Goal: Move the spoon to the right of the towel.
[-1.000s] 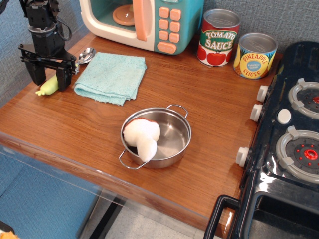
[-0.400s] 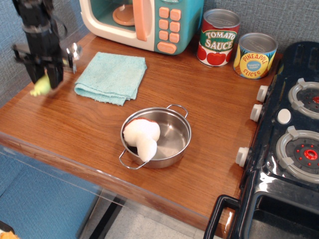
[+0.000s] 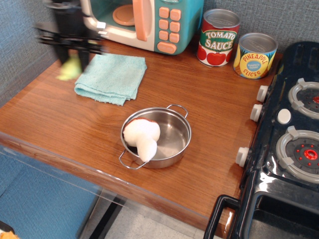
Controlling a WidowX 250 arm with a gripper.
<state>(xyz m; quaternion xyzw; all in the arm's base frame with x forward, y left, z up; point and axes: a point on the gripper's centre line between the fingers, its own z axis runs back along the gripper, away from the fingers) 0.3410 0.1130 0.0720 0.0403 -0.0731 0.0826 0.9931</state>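
The light teal towel [image 3: 111, 77] lies flat on the wooden table at the back left. My gripper [image 3: 72, 52] is motion-blurred, up in the air above the towel's left edge. It is shut on the spoon [image 3: 70, 68]: the yellow-green handle hangs out below the fingers, and the silver bowl shows as a blurred bright spot near the toy microwave. The spoon is clear of the table.
A steel pot [image 3: 169, 144] holding a white object [image 3: 142, 137] stands in the middle front. A toy microwave [image 3: 144, 22] stands behind the towel. A tomato sauce can [image 3: 218, 37] and a pineapple can [image 3: 254, 55] stand at the back. A toy stove [image 3: 294, 134] fills the right side.
My gripper has lifted the spoon off the table at the towel's left and carried it up and to the right, over the towel's left edge. Nothing else moved.
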